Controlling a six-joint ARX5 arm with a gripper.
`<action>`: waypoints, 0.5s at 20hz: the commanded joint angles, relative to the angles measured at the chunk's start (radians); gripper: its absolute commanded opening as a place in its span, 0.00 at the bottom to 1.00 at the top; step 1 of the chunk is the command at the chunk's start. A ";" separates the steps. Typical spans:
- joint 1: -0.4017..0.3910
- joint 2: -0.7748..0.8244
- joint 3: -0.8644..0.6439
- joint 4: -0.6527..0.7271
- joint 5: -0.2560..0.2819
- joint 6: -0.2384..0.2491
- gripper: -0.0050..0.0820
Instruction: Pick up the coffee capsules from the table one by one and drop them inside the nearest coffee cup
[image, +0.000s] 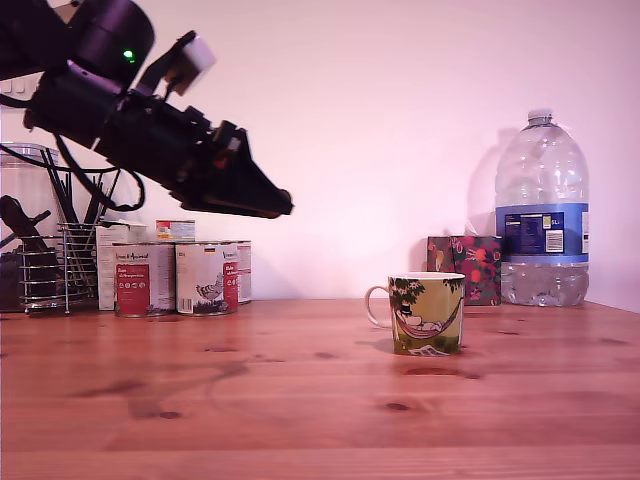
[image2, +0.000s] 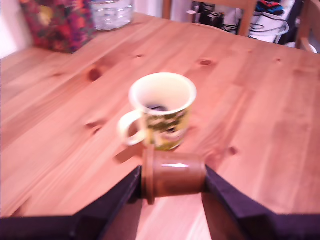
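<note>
Carry step in hand, judging by the pictures; gripper clamped on a brown-gold coffee capsule, held sideways between the dark fingers, high above the table; in the exterior view, coffee cup standing toward four o'clock from the gripper tip, well apart; something dark already inside the cup, identity unclear; next, probably: travel until over the rim, then release.
</note>
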 joint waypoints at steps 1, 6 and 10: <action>-0.027 0.008 -0.020 0.022 -0.018 -0.006 0.22; -0.108 0.008 0.019 0.037 -0.093 -0.022 0.22; -0.141 0.018 0.084 0.013 -0.135 -0.022 0.22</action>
